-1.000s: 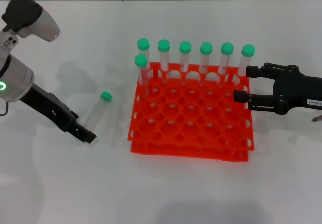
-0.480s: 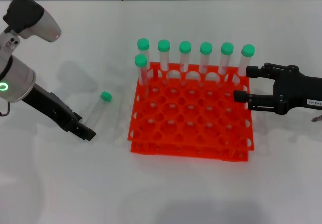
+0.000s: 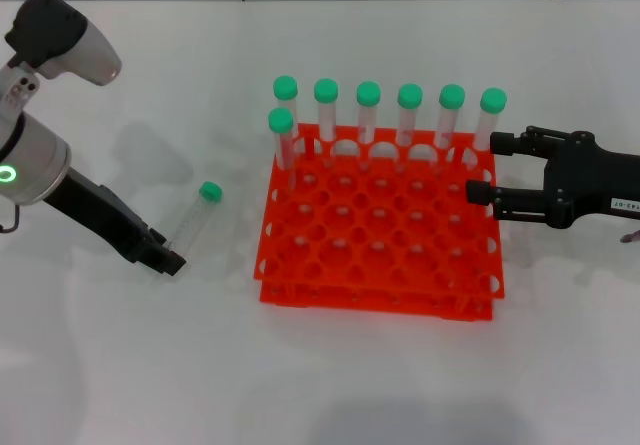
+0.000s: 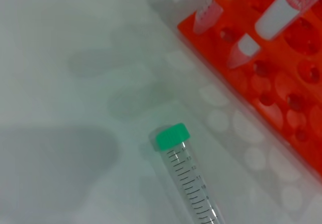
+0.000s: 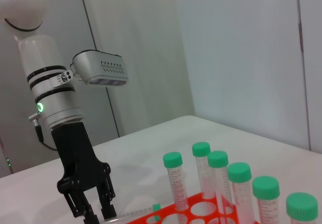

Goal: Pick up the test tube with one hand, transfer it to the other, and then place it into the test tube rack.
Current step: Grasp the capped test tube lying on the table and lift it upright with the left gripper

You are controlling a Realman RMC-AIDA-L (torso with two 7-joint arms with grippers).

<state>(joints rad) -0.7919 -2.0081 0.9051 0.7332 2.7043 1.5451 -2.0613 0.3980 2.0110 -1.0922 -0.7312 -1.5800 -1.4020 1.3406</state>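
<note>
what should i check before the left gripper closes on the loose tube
1. Test tube lying flat on the table, apart from the rack: ok.
2. Green cap on: ok.
3. Left gripper at the tube's bottom end: ok.
4. Its fingers straddling the tube: cannot tell.
5. Right gripper open, waiting at the rack's right side: ok.
6. Free holes in the rack: ok.
</note>
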